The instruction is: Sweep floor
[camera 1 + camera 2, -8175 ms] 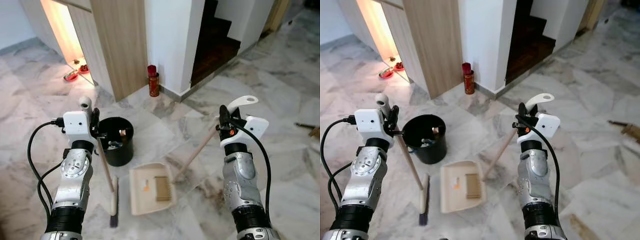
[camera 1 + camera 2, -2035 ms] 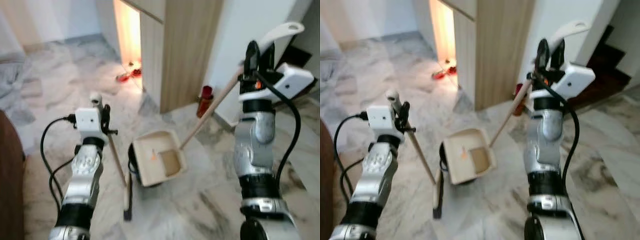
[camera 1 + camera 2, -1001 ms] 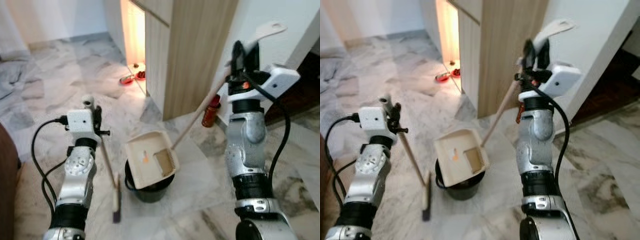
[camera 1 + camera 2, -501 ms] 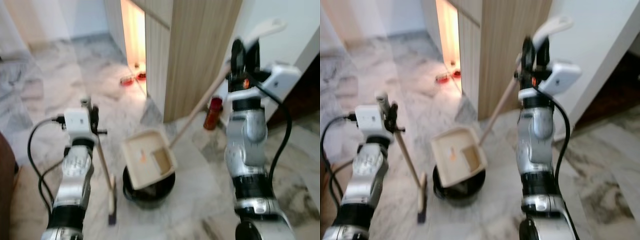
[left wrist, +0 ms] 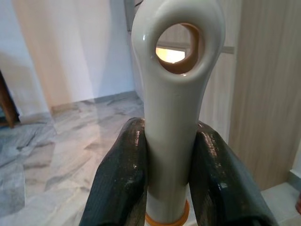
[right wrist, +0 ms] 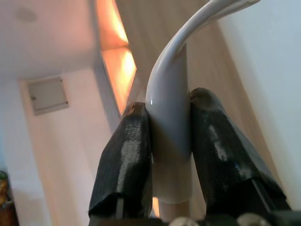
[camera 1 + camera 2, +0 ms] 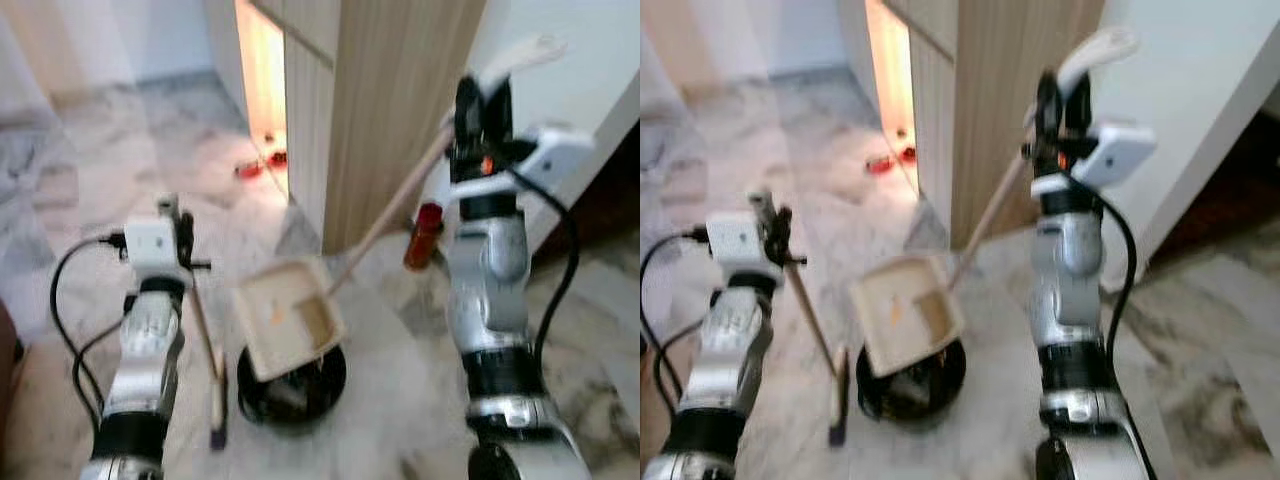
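— Dustpan (image 7: 288,317) tilted over bin (image 7: 291,385), handle clenched in right gripper (image 7: 475,93). Emptying step, seemingly.
— And broom (image 7: 206,356)?
— Beside bin, head on floor, clamped by left gripper (image 7: 170,215). Next: steeper tilt over bin, probably.

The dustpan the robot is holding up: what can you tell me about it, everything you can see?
The dustpan is a cream, plastic-looking scoop on a long wooden-looking pole ending in a pale curved grip. The right gripper is clamped on that grip, arm raised high. The scoop hangs tilted over the black bin, open face toward the camera, with a small orange mark and a darker patch inside. Blur hides whether it touches the bin's rim.
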Robot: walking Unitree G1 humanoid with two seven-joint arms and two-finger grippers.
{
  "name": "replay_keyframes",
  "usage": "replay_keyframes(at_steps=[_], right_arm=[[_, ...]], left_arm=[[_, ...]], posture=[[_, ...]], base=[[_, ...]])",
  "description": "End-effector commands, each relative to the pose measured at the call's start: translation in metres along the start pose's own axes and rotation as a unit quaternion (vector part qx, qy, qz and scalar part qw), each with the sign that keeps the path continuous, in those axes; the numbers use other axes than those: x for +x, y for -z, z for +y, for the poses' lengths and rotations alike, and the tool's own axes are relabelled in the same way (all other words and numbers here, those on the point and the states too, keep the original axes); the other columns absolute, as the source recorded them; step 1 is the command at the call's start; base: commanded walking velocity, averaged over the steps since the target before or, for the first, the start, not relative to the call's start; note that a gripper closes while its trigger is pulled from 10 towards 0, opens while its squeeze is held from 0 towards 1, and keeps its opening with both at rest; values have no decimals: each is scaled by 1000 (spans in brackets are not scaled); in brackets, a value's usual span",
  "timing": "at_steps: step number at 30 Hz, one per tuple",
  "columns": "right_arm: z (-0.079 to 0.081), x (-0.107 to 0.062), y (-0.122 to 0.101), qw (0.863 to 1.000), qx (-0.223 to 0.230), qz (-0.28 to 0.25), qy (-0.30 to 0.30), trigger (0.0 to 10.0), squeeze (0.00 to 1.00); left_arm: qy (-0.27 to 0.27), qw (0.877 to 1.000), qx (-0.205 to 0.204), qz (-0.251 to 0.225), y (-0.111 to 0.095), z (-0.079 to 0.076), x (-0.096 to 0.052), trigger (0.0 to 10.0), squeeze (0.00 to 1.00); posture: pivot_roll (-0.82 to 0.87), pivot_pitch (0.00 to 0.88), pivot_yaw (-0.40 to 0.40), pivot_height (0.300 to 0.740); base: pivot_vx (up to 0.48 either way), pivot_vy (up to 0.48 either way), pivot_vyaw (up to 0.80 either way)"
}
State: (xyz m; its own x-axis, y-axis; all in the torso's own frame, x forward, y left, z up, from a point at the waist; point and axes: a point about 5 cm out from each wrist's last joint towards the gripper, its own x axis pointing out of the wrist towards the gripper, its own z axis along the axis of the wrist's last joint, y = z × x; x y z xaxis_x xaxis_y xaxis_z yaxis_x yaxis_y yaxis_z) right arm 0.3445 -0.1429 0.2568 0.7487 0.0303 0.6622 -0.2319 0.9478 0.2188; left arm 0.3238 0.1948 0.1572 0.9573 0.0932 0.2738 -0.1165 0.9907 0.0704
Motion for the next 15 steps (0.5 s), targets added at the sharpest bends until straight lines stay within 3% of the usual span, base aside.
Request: replay_keyframes(at_steps=[1,13,15], right_arm=[[3,9,-17,999,-1,-41,-10,10000,0],[18,12,-20,998,4,-52,-45,10000,0],[27,10,-22,996,-1,-62,-69,10000,0]], left_arm=[[8,1000,-6,-24,-10,-5,4,10000,0],[9,1000,-8,-28,-11,-6,3,10000,0],[10,1000,-8,-29,-11,-6,3,10000,0]], posture=[[87,33,7,740],[89,34,6,740],[89,34,7,740]], base=[[247,0,0],[0,0,0],[0,0,0]])
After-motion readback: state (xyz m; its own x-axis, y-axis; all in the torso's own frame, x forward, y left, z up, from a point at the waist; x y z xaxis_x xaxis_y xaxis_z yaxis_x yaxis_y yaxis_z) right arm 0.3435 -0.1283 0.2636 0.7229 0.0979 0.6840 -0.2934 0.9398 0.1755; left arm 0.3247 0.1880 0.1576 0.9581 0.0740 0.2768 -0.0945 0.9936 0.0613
